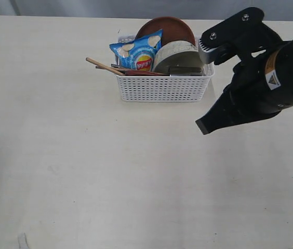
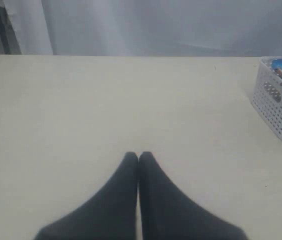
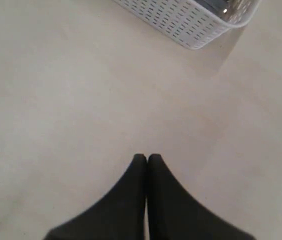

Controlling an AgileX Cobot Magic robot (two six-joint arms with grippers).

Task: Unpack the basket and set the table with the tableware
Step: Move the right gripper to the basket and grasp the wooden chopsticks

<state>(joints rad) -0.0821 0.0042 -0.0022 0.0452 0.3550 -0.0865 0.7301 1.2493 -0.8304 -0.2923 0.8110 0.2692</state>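
The white perforated basket [image 1: 162,88] stands at the far middle of the table [image 1: 84,171]. Inside it lean a reddish-brown plate [image 1: 170,27] and a pale bowl [image 1: 176,55]. Wooden chopsticks [image 1: 103,66] and a dark red-brown spoon [image 1: 142,73] stick out to the left over its rim. My right gripper [image 1: 203,126] hangs shut and empty just right of the basket's front corner; the right wrist view shows the right gripper [image 3: 147,157] above bare table with the basket [image 3: 186,20] beyond. My left gripper [image 2: 138,155] is shut and empty over bare table, with the basket [image 2: 281,107] off to one side.
A blue chips bag [image 1: 138,53] stands in the basket in front of the plate. The black right arm [image 1: 271,78] fills the right side of the exterior view. A curtain [image 2: 151,25] hangs behind the table's far edge.
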